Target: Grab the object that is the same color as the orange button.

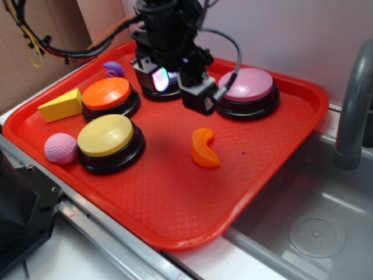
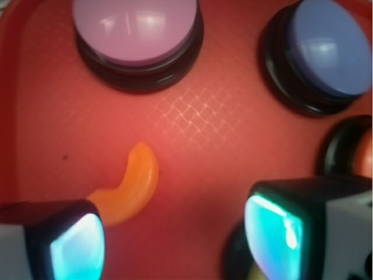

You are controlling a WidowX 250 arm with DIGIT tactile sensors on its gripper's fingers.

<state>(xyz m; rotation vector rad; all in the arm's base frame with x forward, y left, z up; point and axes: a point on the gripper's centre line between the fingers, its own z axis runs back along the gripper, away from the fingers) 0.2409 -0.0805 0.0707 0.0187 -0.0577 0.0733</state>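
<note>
A: Orange, glossy, crescent-shaped plastic piece: where does it lie?

B: On the red plastic tray, apart from the orange dome button, near the released end effector, whose fingers stand spread, one beside its tip.

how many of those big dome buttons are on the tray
4. The orange button sits at the tray's left, the yellow button just in front of it, the pink button at the back right, and a bluish-purple button shows best in the wrist view, mostly hidden behind the arm in the exterior view.
</note>
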